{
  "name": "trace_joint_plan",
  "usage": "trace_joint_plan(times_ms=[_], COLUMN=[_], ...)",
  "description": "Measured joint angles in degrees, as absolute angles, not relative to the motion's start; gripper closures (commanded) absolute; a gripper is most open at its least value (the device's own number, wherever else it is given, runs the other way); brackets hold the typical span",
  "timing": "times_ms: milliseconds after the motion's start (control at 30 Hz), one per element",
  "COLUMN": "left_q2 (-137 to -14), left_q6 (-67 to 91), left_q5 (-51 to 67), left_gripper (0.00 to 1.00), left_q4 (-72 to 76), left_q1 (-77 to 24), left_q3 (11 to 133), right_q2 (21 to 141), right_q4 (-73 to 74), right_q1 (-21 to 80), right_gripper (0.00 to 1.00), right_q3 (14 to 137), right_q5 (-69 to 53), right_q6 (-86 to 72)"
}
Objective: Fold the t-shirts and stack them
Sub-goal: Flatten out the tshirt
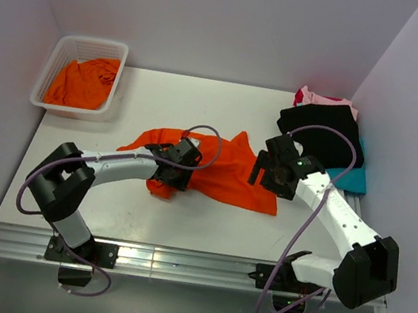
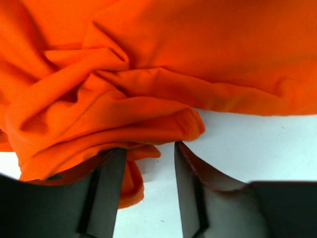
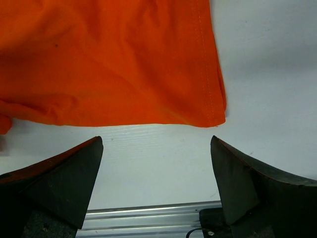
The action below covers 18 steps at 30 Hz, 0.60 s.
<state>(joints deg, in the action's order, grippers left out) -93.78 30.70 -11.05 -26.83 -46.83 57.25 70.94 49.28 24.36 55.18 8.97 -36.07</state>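
White counter (image 1: 201, 107) between pale lilac walls (image 1: 217, 13) fills the overhead view. An orange t-shirt (image 1: 230, 172) lies crumpled between the two arms. The left end effector (image 1: 174, 175) sits over its bunched edge and the right end effector (image 1: 264, 170) at its opposite side. Beyond the right one, a black t-shirt (image 1: 321, 135) tops a pile with a pink t-shirt (image 1: 319, 99) and a teal t-shirt (image 1: 354, 177) (edges only). Well beyond the left one, a mesh basket (image 1: 49, 73) holds more orange shirts (image 1: 83, 83).

From the left wrist, the fingers (image 2: 111, 188) stand partly apart with some orange cloth and counter between them. Bunched cloth touches one fingertip, unclamped.

From the right wrist, the fingers (image 3: 64, 183) spread wide around nothing, the shirt's hem just ahead of their tips.
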Motion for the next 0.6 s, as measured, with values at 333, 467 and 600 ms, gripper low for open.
trace_joint_plan(times_ms=[333,467,600], left_q2=[-94.4,-94.4,-94.4], left_q6=[29.6,29.3,29.4], left_q5=[-11.0,-11.0,-11.0], left_gripper=[0.78,0.86,0.96], left_q4=[-26.8,-26.8,-26.9], left_q1=[-44.6,-44.0,-43.6], left_q3=[57.3,57.3,57.3], right_q2=[72.3,72.8,73.1], right_q4=[49.2,49.1,48.8], right_q1=[23.6,23.4,23.3], right_gripper=[0.04,0.05,0.05], right_q3=[55.2,55.2,55.2], right_q5=[9.2,9.2,9.1], right_q6=[-35.9,-35.9,-35.9])
